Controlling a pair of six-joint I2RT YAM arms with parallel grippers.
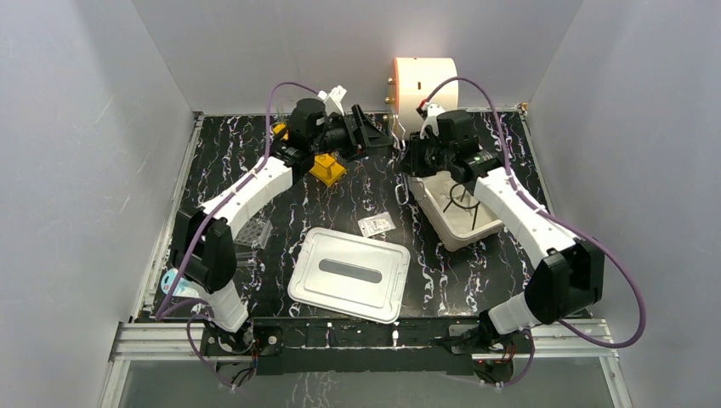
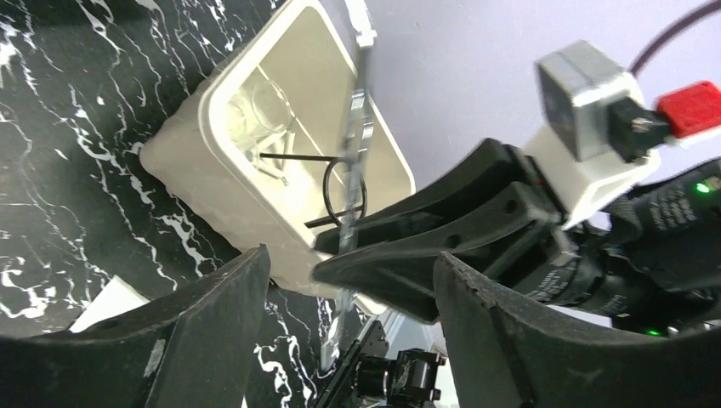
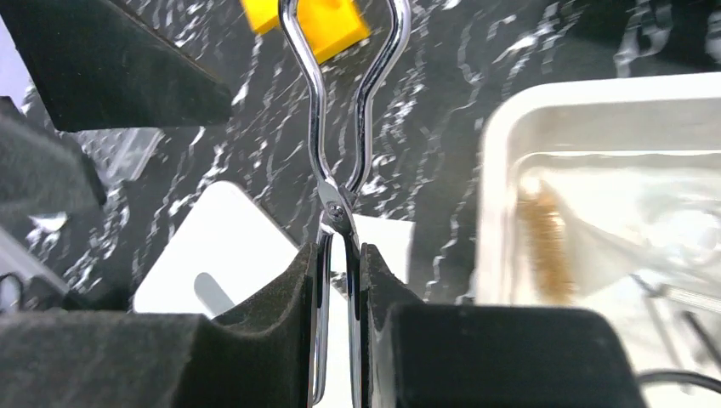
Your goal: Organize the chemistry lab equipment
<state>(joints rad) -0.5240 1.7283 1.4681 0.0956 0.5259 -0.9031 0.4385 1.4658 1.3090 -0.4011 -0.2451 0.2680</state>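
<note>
The pair of thin chrome wire tongs (image 3: 334, 206) hangs in the air near the middle of the far edge of the black marbled table (image 1: 383, 194), just beside the far end of the white rectangular tub (image 1: 428, 211). The fingers of the right gripper (image 3: 340, 265) are clenched on both arms of the tongs, just under the small rivet. The fingers of the left gripper (image 2: 349, 262) stand wide apart on either side and grasp nothing. I judge the tongs to be light and stiff, but also smooth and slippery. The two arms turn on the rivet, so a hold close to it, pressing both arms together, seems the safest. I count one pair of tongs, one orange-yellow tube rack (image 1: 327, 168), one clear well plate (image 1: 253, 232), one tub and one flat white lid (image 1: 349, 272). The glass pieces inside the tub I cannot count.
</note>
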